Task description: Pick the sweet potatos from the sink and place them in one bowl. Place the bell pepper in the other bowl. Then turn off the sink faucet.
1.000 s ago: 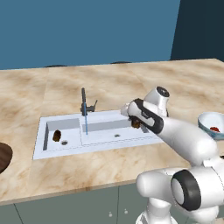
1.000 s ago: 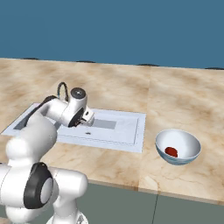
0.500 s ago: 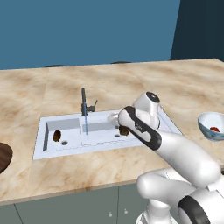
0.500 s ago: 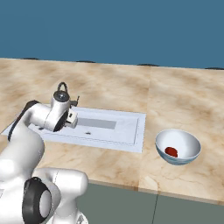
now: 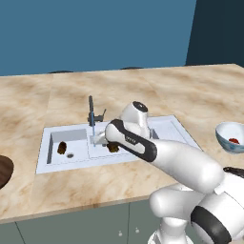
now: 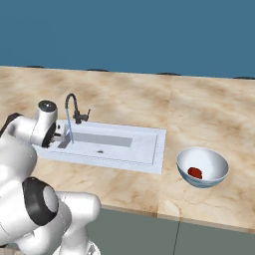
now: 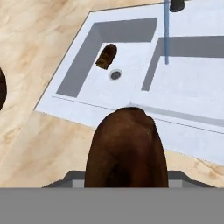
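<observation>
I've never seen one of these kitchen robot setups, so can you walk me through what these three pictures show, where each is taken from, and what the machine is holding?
The machine is a white robot arm with a two-finger gripper, standing at a marble-look kitchen counter. Two pictures come from cameras on its base, behind it on the left and on the right; the third looks out along the hand itself. Set in the counter is a pale two-compartment sink with a dark faucet running a thin blue stream. One brown sweet potato lies in the sink's left compartment. The gripper holds the other sweet potato above the sink. To the right, a pale blue bowl holds the red bell pepper. The rim of a dark brown bowl shows at the left.
</observation>
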You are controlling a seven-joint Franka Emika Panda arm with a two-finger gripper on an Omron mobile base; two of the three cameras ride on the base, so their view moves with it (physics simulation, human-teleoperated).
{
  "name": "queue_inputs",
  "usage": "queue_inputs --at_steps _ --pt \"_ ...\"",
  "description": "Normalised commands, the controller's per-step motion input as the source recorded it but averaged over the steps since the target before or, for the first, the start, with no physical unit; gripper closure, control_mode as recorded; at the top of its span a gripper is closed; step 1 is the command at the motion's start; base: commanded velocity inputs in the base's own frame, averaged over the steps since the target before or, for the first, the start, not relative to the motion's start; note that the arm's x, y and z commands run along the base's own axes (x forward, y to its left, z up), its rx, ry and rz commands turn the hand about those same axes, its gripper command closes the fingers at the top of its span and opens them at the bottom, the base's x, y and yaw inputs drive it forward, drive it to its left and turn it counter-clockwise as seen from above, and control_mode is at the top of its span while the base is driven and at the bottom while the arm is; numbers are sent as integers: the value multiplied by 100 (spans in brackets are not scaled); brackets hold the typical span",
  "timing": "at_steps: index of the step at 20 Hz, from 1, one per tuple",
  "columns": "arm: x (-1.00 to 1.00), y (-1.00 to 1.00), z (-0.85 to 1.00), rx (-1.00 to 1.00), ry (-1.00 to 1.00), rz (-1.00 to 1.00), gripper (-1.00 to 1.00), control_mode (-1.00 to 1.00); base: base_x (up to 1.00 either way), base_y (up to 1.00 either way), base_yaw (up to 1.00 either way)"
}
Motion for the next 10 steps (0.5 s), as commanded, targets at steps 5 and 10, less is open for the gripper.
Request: queue_inputs --at_steps 5,10 --pt "0 86 16 -8 0 23 100 -100 0 0 0" --pt "0 87 16 -8 0 23 100 -100 0 0 0"
